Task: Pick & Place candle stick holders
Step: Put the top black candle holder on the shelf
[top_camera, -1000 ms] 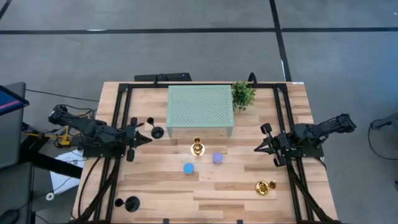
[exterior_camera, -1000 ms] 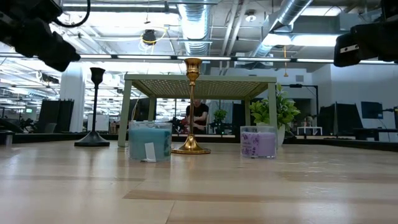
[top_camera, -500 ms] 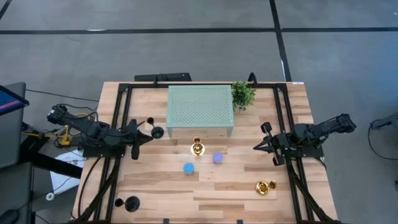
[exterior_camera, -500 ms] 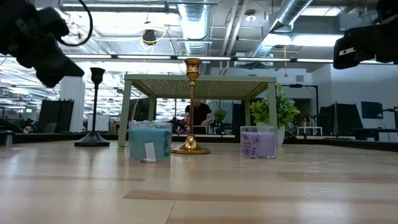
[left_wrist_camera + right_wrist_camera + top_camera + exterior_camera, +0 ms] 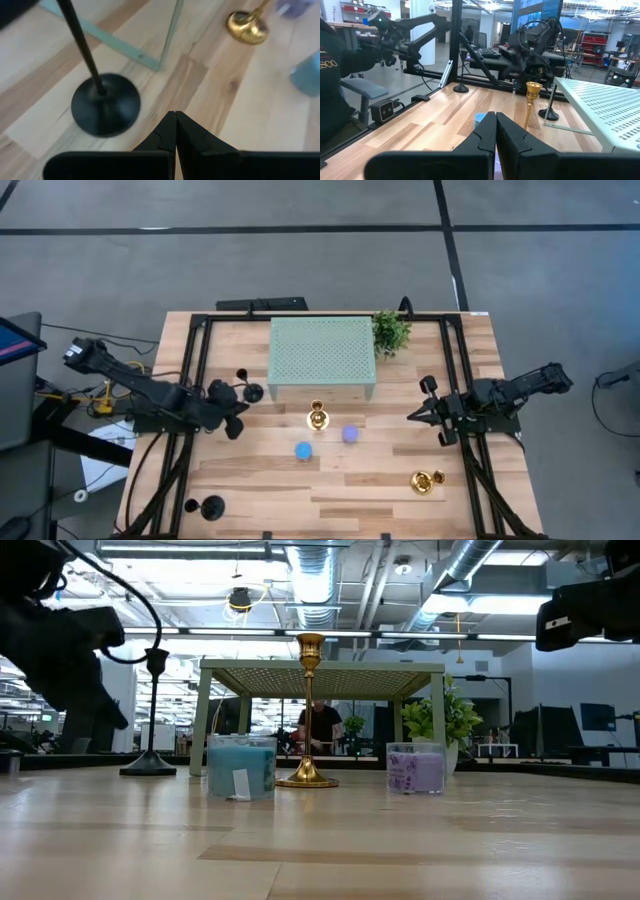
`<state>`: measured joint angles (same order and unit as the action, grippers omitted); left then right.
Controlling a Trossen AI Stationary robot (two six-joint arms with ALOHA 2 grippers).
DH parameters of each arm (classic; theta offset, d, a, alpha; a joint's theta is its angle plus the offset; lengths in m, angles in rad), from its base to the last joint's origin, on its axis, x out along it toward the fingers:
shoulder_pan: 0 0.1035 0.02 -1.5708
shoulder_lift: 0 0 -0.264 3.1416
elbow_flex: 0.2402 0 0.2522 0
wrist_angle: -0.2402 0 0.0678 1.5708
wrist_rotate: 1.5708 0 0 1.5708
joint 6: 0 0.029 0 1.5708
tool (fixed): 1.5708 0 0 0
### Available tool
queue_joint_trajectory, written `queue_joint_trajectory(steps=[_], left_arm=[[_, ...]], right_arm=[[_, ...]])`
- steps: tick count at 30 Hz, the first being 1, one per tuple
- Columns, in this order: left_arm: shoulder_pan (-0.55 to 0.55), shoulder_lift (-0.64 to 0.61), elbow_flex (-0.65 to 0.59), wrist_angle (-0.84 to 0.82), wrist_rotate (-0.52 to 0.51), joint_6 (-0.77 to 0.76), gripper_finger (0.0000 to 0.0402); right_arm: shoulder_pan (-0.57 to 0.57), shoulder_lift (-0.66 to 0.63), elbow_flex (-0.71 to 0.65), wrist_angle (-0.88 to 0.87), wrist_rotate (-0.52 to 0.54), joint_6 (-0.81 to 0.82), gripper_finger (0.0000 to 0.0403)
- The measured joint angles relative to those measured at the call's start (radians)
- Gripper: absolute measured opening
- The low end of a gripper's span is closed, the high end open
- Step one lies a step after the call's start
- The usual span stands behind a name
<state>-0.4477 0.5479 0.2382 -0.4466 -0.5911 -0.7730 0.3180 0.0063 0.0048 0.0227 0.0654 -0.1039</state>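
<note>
A black candle stick holder [image 5: 252, 392] stands upright on its round base [image 5: 105, 104] by the green stand's left front leg. A second black holder [image 5: 212, 506] is at the near left. One gold holder [image 5: 318, 417] stands upright mid-table and another [image 5: 427, 481] is at the near right. My left gripper [image 5: 238, 426] is shut and hangs tilted down just near-left of the first black holder [image 5: 150, 715], touching nothing. My right gripper [image 5: 412, 418] waits shut at the right, held level above the table.
A green perforated stand [image 5: 322, 358] takes up the far middle, with a potted plant [image 5: 391, 330] at its right corner. A blue candle [image 5: 302, 450] and a purple candle [image 5: 350, 434] sit near the upright gold holder. Black frame rails [image 5: 190, 380] run along both sides.
My left gripper has sunk toward the table and swung a little toward the near edge. It has rolled and tipped nose-down and has stayed shut. It now hangs lower beside the black holder. The holders and candles have not moved.
</note>
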Motion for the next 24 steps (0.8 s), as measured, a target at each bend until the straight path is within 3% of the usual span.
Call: queue_joint_trajectory(steps=[9,15,21,24], left_arm=[[-0.062,0.042,0.153,0.01,-0.011,0.032,0.0003],[-0.129,0.044,0.252,0.099,-0.005,0.081,0.0003],[-0.173,0.032,0.33,0.093,-0.105,0.306,0.0003],[-0.176,0.006,0.364,0.006,-0.176,0.317,0.0003]], right_arm=[[0.0,0.0,0.0,0.0,0.003,0.0,0.0],[0.0,0.0,0.0,0.0,0.003,0.0,0.0],[0.0,0.0,0.0,0.003,0.014,0.0,0.0],[0.0,0.0,0.0,0.003,0.014,0.0,0.0]])
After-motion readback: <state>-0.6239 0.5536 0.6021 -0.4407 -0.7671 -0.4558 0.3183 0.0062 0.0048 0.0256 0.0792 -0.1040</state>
